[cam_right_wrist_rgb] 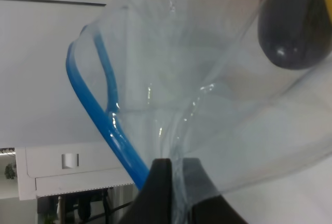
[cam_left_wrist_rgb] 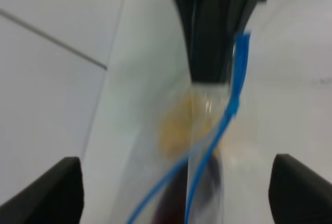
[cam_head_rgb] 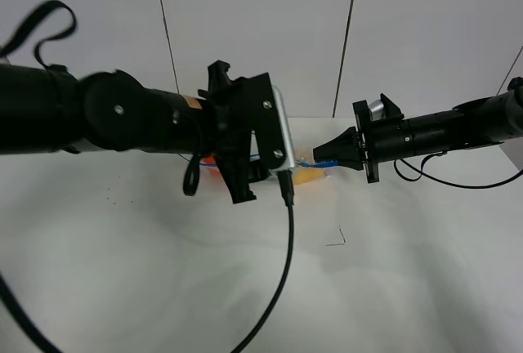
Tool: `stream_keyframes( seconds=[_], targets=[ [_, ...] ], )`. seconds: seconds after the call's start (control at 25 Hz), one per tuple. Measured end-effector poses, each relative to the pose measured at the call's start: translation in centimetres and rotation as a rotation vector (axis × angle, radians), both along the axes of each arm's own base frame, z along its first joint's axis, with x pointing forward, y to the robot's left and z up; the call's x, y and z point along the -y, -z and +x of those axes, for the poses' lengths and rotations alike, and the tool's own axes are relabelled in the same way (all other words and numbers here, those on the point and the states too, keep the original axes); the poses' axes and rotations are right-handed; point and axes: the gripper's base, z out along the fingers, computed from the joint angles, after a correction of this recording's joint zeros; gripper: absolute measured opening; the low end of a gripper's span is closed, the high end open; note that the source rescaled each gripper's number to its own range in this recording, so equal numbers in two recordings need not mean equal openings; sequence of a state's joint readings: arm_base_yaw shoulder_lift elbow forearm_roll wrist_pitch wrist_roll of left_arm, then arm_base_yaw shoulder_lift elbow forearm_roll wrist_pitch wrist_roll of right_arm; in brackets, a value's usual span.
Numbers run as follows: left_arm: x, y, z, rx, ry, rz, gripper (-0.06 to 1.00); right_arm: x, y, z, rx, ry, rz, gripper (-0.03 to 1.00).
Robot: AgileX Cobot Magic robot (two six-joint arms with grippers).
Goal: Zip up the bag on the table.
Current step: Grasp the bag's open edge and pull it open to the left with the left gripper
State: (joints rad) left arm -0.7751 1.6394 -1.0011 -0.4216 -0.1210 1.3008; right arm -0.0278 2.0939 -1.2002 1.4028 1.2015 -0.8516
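The clear plastic bag (cam_head_rgb: 310,172) lies on the white table (cam_head_rgb: 147,271), mostly hidden behind my left gripper (cam_head_rgb: 261,165). An orange ball (cam_head_rgb: 208,159) and a yellow fruit (cam_head_rgb: 306,176) show through it. My right gripper (cam_head_rgb: 321,157) is shut on the bag's end by the blue zip strip (cam_head_rgb: 315,162). In the right wrist view the fingers (cam_right_wrist_rgb: 161,187) pinch the clear film beside the blue strip (cam_right_wrist_rgb: 104,125), whose two halves stand apart. In the left wrist view my left gripper (cam_left_wrist_rgb: 176,190) is open, with the bag (cam_left_wrist_rgb: 202,130) between its fingers (cam_left_wrist_rgb: 57,190).
A black cable (cam_head_rgb: 288,247) hangs from the left wrist down across the table's front. A small black corner mark (cam_head_rgb: 337,239) sits on the table right of centre. A grey panelled wall (cam_head_rgb: 261,26) stands behind.
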Motion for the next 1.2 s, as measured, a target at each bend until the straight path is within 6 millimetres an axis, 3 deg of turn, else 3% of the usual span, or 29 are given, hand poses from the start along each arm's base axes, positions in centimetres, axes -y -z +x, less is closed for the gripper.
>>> stream_keyframes(
  seconds=[0.24, 0.64, 0.76, 1.0, 1.2],
  targets=[
    [3.1, 3.8, 0.5, 0.105, -0.014, -0.02, 1.0, 0.0, 0.0, 0.0, 0.0, 0.003, 0.003, 0.0],
    [4.0, 7.9, 1.7, 0.156, -0.033, 0.001, 0.99, 0.0, 0.0, 0.0, -0.007, 0.007, 0.005, 0.0],
    [4.0, 8.5, 1.7, 0.151, -0.03, 0.01, 0.91, 0.0, 0.0, 0.0, -0.007, 0.007, 0.005, 0.0],
    [4.1, 9.4, 1.8, 0.155, -0.026, 0.023, 0.64, 0.0, 0.0, 0.0, -0.007, 0.007, 0.005, 0.0],
    [4.3, 9.4, 1.7, 0.157, -0.002, 0.013, 0.58, 0.0, 0.0, 0.0, -0.007, 0.007, 0.005, 0.0]
  ],
)
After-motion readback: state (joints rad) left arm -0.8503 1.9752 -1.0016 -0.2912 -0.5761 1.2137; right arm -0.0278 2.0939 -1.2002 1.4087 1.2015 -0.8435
